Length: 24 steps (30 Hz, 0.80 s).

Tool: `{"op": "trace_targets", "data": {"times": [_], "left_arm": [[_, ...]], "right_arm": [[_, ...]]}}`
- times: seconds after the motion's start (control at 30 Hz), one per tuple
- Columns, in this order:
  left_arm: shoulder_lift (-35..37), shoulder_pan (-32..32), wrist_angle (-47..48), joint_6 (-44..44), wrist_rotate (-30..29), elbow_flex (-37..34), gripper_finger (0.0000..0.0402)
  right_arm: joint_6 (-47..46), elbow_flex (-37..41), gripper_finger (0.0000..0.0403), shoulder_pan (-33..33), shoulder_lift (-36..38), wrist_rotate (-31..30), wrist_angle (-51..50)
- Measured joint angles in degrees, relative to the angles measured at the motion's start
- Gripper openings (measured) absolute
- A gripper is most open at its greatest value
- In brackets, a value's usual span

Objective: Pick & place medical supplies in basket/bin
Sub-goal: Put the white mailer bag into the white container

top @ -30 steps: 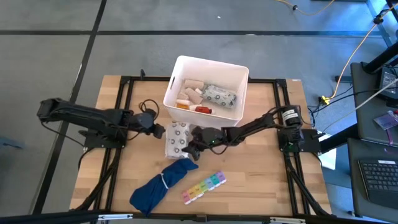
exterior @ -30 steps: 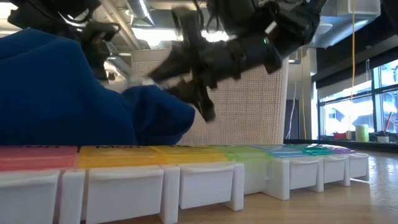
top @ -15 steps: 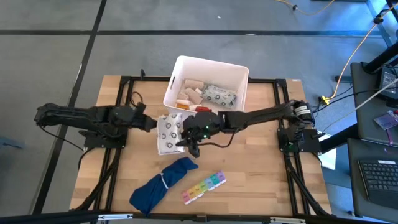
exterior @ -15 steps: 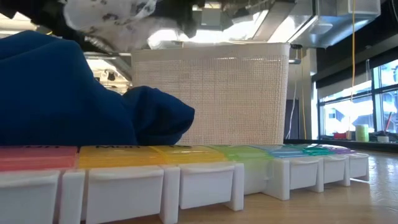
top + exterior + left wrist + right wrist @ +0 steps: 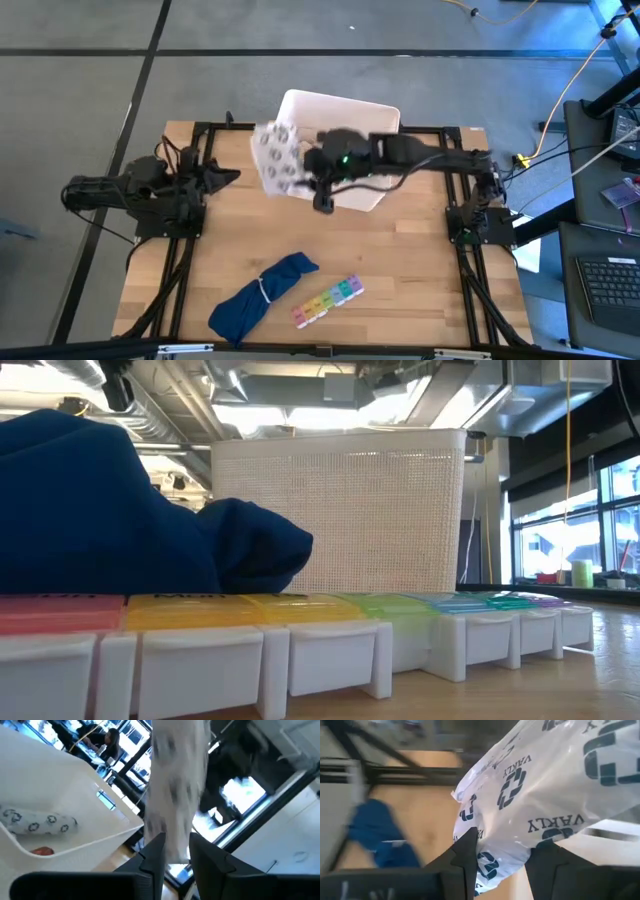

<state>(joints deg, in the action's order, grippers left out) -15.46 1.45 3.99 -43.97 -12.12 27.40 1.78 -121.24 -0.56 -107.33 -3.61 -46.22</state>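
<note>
Over the bin (image 5: 375, 192), blurred packet (image 5: 276, 158).

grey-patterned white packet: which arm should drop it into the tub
Right. The right gripper holds the grey-patterned white plastic packet lifted beside the white rectangular plastic tub. The left gripper sits apart at the table's left side, holding nothing.

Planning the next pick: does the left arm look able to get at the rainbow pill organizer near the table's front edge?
Probably yes. The left gripper looks open and empty at the table's left side, and bare wood lies between it and the rainbow pill organizer; only the blue cloth bundle lies beside the organizer.
</note>
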Motion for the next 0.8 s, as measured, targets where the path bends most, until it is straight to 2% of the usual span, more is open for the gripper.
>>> {"op": "trace_targets", "data": {"times": [0.2, 0.33, 0.6, 0.8], "left_arm": [[0.5, 0.0, 0.6, 4.7, -0.3, 0.0, 0.0082], [0.5, 0.0, 2.5, 6.2, -0.6, 0.0, 0.0082], [0.5, 0.0, 9.3, 5.9, -5.3, 0.0, 0.0082], [0.5, -0.1, 16.1, 5.8, -13.7, 0.0, 0.0082]], "right_arm": [[8.5, -9.5, 0.0122, 4.2, 0.0, -8.2, -10.1], [13.4, -12.0, 0.0122, 8.7, 0.0, -13.3, -13.6], [21.7, -12.1, 0.0122, 18.7, -2.8, -13.5, -23.0], [24.1, -12.1, 0.0122, 22.9, -7.7, -13.4, -26.4]]}}
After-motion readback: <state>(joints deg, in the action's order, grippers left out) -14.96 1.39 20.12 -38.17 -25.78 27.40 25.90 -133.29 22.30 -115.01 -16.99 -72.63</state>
